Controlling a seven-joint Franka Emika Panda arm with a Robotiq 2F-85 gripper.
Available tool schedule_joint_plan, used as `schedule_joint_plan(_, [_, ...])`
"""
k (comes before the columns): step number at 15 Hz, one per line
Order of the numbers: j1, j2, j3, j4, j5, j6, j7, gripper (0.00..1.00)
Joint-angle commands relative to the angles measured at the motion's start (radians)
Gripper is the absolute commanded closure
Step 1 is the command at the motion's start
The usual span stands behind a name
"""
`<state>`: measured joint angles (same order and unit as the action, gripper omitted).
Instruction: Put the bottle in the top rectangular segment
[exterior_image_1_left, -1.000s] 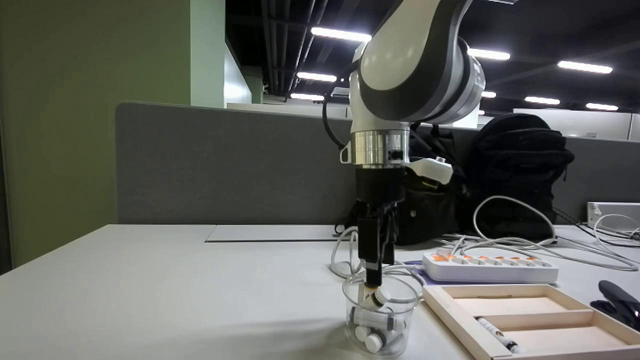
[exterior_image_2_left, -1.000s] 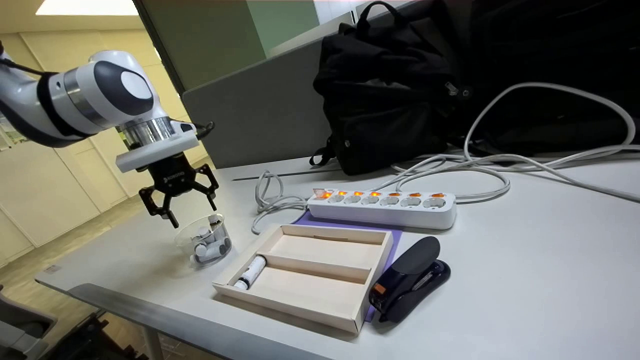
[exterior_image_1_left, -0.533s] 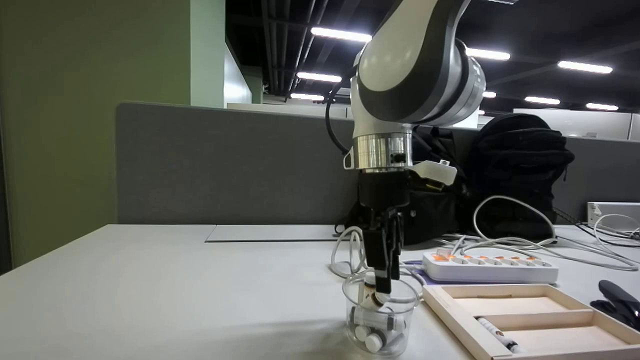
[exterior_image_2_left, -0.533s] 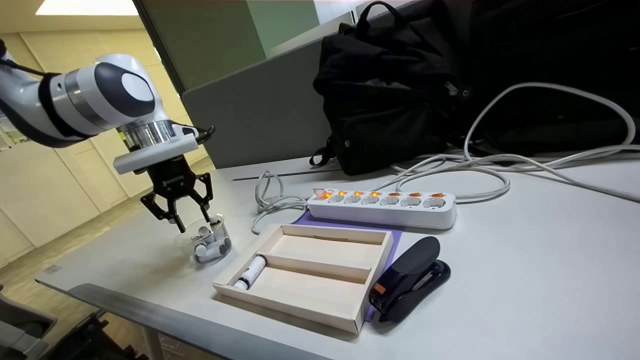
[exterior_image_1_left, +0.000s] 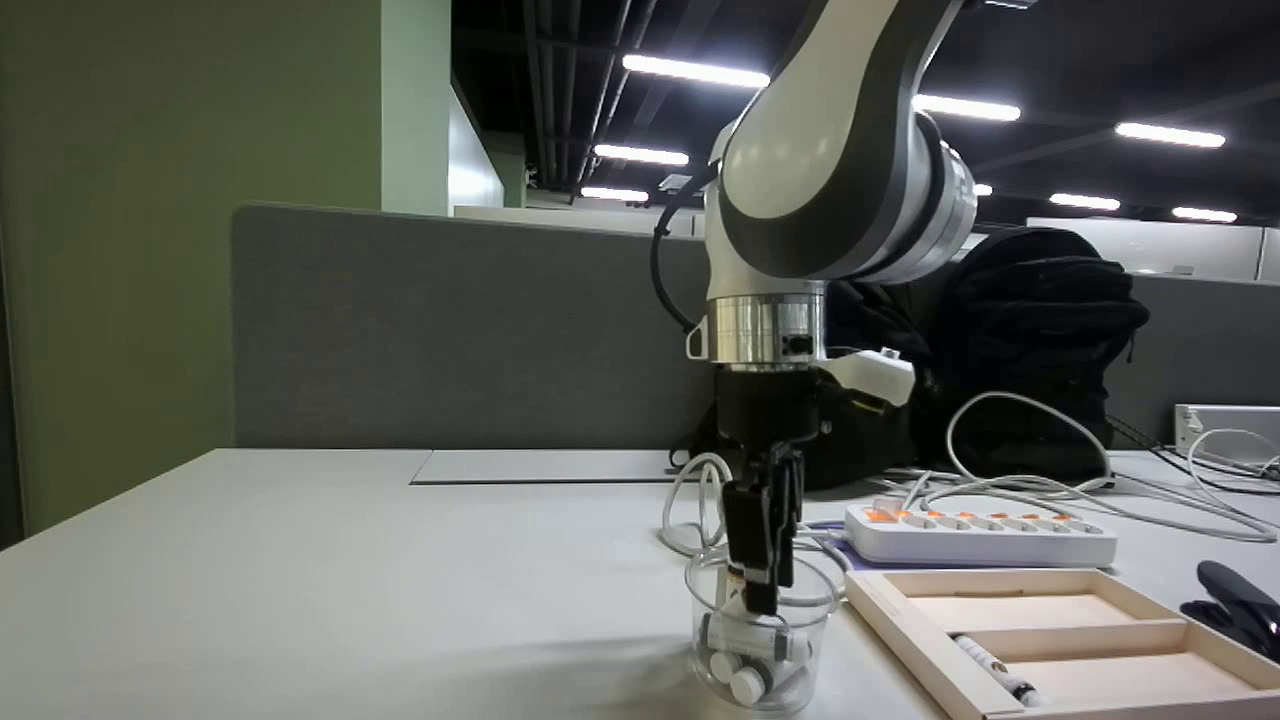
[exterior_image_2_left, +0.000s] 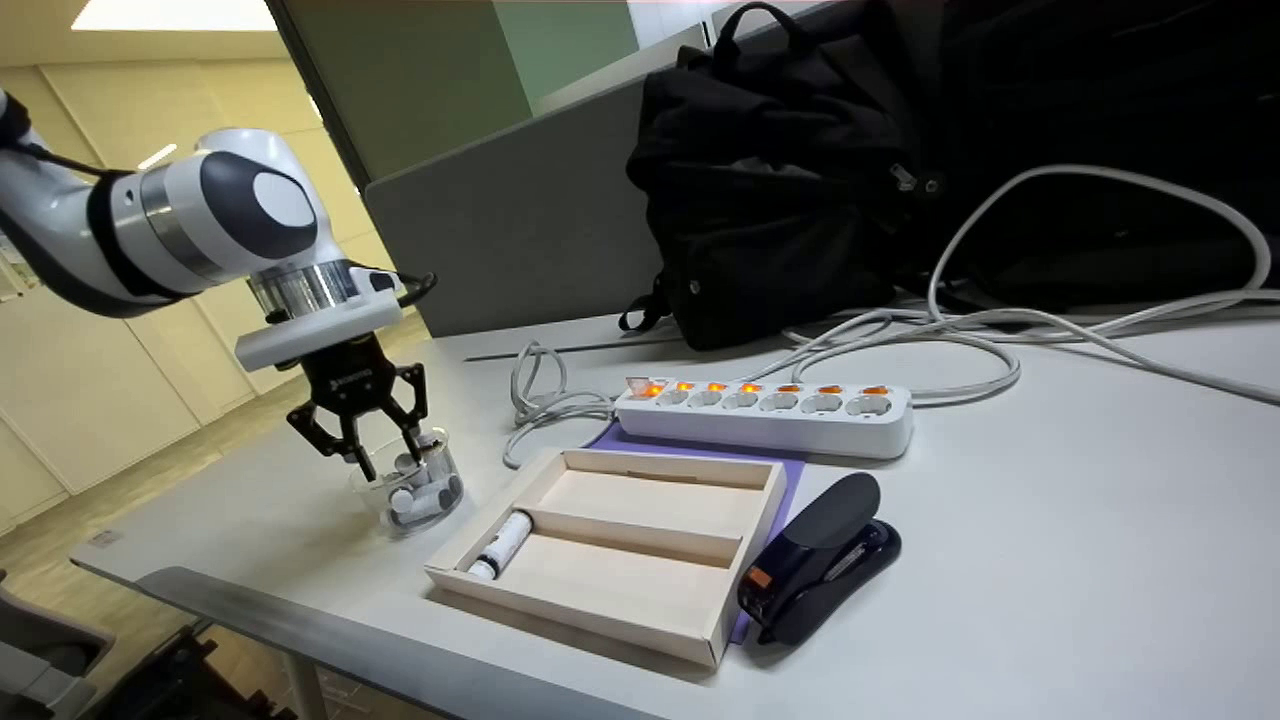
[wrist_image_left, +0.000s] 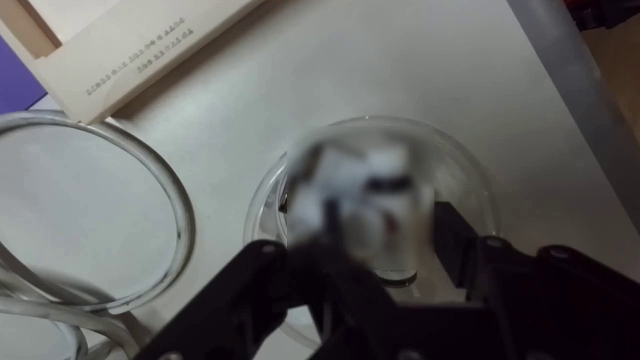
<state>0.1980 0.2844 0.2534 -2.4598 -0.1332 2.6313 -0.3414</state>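
Several small whitish bottles lie heaped in a clear plastic cup; which one the task means I cannot tell. My gripper points down with its tips inside the cup's rim, jaws part-way apart. In the wrist view the bottles between and beyond the fingers are blurred, so contact cannot be told. One more white bottle rests in the near compartment of the pale wooden tray, against its left end. Along the tray's far edge runs the top rectangular segment, with nothing in it.
Behind the tray is a white power strip, on a purple sheet. A black stapler sits close to the tray's right side. Looped white cable lies near the cup, and black backpacks stand at the back.
The gripper has come down into the cup's mouth, and its fingers have drawn closer together. A leaning bottle's cap that showed in an exterior view is now behind a finger. Tray unchanged.
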Motion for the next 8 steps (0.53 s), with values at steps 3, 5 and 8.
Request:
schedule_joint_plan(3, [-0.010,0.024,0.002,-0.015,-0.013,0.075,-0.004,0.79])
schedule_joint_plan(5, [-0.013,0.030,0.001,-0.016,-0.014,0.086,-0.005,0.95])
schedule_joint_plan(8, [-0.017,0.024,0.002,-0.007,-0.005,0.061,-0.001,0.94])
